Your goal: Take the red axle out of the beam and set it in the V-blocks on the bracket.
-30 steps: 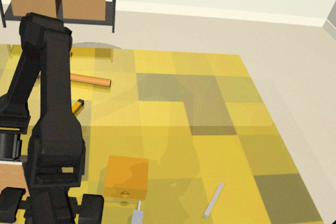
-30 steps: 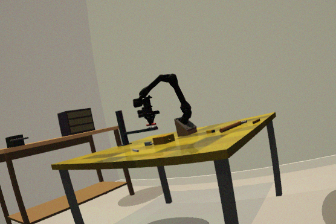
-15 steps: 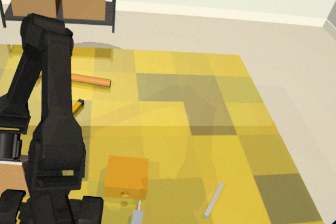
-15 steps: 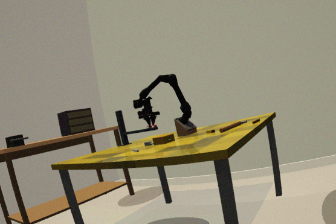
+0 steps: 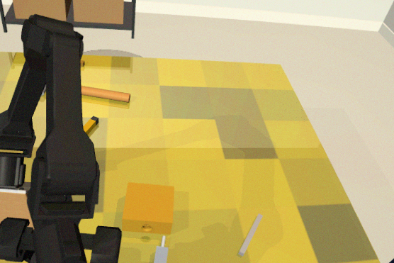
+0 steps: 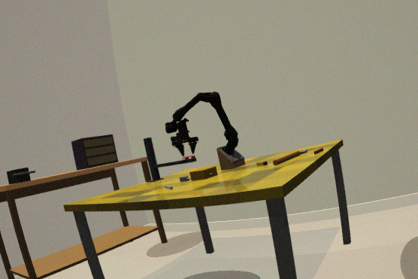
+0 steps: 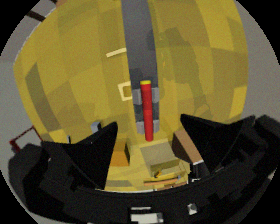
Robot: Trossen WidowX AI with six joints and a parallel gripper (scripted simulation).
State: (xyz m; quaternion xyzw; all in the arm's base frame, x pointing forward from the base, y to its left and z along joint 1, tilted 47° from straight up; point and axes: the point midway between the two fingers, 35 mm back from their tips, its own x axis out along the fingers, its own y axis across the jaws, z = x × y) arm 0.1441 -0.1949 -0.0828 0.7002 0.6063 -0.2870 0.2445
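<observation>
Red axle (image 6: pixel 192 156) (image 7: pixel 147 114) lies lengthwise on the V-blocks (image 7: pixel 155 95) near the free end of the bracket (image 6: pixel 150 158) (image 7: pixel 138 30), and I'm not holding it. My fingers (image 6: pixel 180 148) stand wide apart with nothing between them, one to either side of the axle's line, just above that end of the bracket. From the wrist view I see the axle as a straight red rod with a yellow end, running along the bracket's arm rather than across it. Whether my fingertips clear it completely, I cannot tell. The bracket's dark post stands upright on the yellow desk (image 5: pixel 212 137) (image 6: pixel 169 205) (image 7: pixel 66 75), its horizontal arm reaching out above the surface. Beside the bracket, lower down, sits an orange block (image 5: pixel 149 202) (image 6: pixel 199 174) (image 7: pixel 120 154) with a round hole in one side. A pale bar (image 5: pixel 250 234) (image 6: pixel 168 187) (image 7: pixel 116 52) lies on the desk, also to the side of the bracket. My wedge-shaped base (image 6: pixel 225 161) is beyond the bracket's free end.
</observation>
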